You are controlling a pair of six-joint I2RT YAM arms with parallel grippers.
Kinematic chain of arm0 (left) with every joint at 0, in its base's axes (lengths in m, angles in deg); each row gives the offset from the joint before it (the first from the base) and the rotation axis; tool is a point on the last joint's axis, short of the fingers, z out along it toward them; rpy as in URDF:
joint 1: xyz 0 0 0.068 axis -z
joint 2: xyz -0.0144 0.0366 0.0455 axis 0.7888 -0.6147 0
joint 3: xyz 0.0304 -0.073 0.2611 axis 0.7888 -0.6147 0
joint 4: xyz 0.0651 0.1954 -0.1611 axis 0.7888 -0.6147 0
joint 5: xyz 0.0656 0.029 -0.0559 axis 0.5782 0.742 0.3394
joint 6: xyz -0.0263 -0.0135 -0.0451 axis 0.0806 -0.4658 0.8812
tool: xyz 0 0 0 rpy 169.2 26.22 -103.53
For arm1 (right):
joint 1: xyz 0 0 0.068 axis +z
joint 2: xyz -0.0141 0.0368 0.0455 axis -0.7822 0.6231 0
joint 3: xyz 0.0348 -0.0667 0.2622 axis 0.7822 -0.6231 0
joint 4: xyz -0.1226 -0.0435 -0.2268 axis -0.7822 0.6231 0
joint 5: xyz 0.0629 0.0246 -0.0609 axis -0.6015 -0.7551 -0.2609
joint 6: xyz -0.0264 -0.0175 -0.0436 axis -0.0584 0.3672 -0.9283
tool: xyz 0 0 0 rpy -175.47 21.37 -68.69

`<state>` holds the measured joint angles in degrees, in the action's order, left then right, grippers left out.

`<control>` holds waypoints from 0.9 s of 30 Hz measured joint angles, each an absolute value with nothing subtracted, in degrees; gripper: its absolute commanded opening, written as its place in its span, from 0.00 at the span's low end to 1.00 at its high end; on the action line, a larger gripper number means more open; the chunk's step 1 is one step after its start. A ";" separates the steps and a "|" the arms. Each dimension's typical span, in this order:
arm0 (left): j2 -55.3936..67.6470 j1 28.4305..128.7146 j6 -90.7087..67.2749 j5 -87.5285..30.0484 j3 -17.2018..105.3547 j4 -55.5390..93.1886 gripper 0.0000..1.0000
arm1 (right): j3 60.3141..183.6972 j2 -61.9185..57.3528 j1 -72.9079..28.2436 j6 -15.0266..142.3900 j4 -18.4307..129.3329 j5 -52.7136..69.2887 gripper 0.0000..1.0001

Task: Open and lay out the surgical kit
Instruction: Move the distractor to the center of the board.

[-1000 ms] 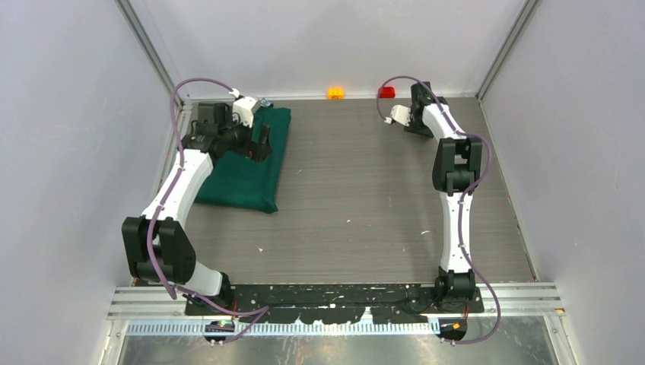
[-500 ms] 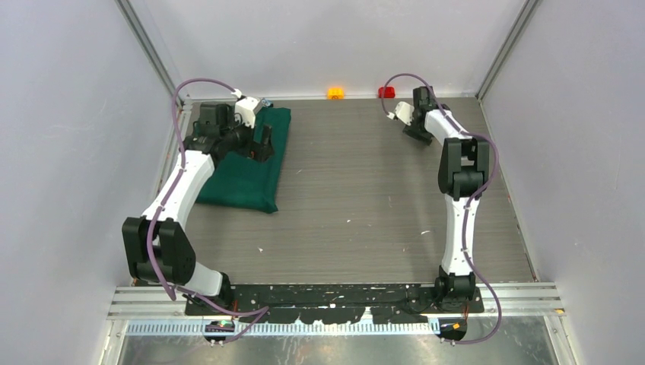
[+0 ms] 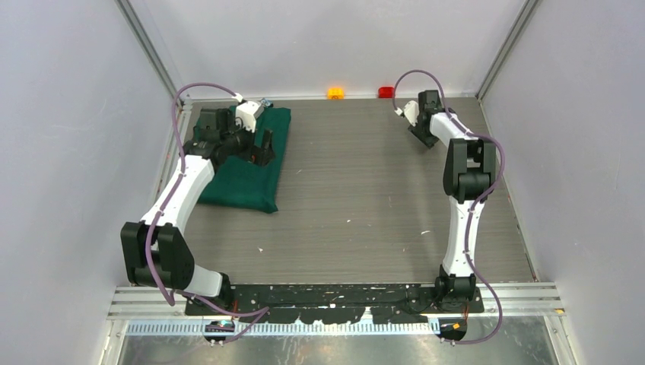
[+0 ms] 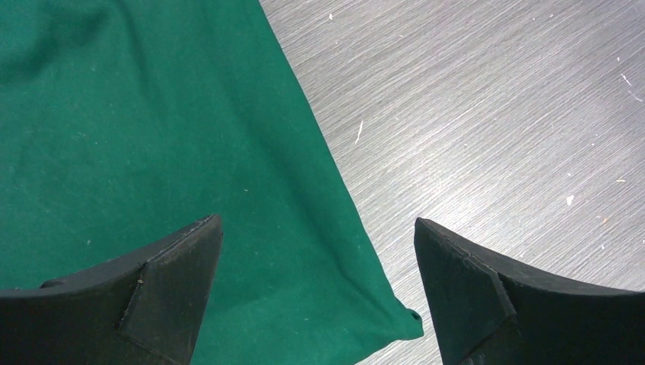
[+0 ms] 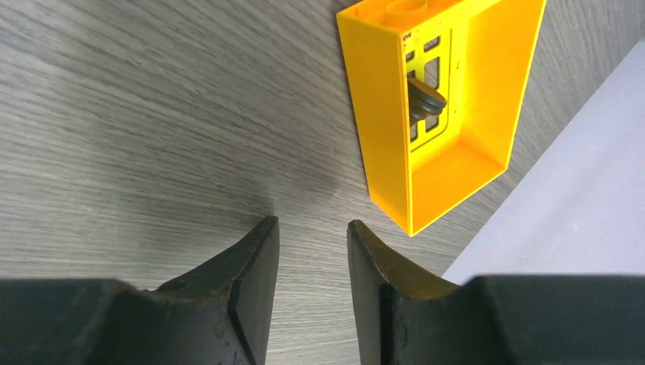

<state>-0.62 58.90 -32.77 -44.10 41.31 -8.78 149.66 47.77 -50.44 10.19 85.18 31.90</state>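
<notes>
The surgical kit [image 3: 247, 171] lies as a folded dark green cloth bundle at the table's back left. My left gripper [image 3: 264, 150] hovers over its right edge, jaws wide open with nothing between them. In the left wrist view the green cloth [image 4: 152, 152] fills the left side, and its edge and near corner lie between the fingers of the left gripper [image 4: 317, 220]. My right gripper [image 3: 423, 135] is at the back right, close above bare table. In its wrist view the right gripper [image 5: 312, 220] shows a narrow gap between the jaws, with nothing in it.
A yellow box [image 5: 445, 106] with an open face stands just beyond the right fingertips, next to the pale back wall [image 5: 578, 190]. A small orange block [image 3: 335, 93] and a red block [image 3: 386, 92] sit along the back edge. Side walls enclose the grey table [image 3: 357, 190].
The right arm has turned its gripper near the back wall and its jaws have changed width. The left gripper has shifted slightly over the cloth's right edge, still open.
</notes>
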 measured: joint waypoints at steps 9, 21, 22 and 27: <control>-0.62 59.14 -32.73 -44.10 41.16 -8.36 1.00 | 159.95 53.78 -54.07 15.37 89.31 31.92 0.29; -1.82 59.21 -32.75 -44.05 41.16 -8.36 1.00 | 181.44 66.45 -55.16 20.31 92.57 33.29 0.26; -2.08 59.21 -32.75 -44.05 41.16 -8.36 1.00 | 182.33 66.87 -55.08 20.99 92.79 32.83 0.26; -3.00 59.21 -32.77 -43.96 41.16 -8.36 1.00 | 183.01 67.02 -54.14 23.57 93.09 30.87 0.27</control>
<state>-3.00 59.21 -32.77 -43.96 41.16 -8.36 183.01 67.02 -54.14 23.57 93.09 30.87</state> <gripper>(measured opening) 0.996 0.262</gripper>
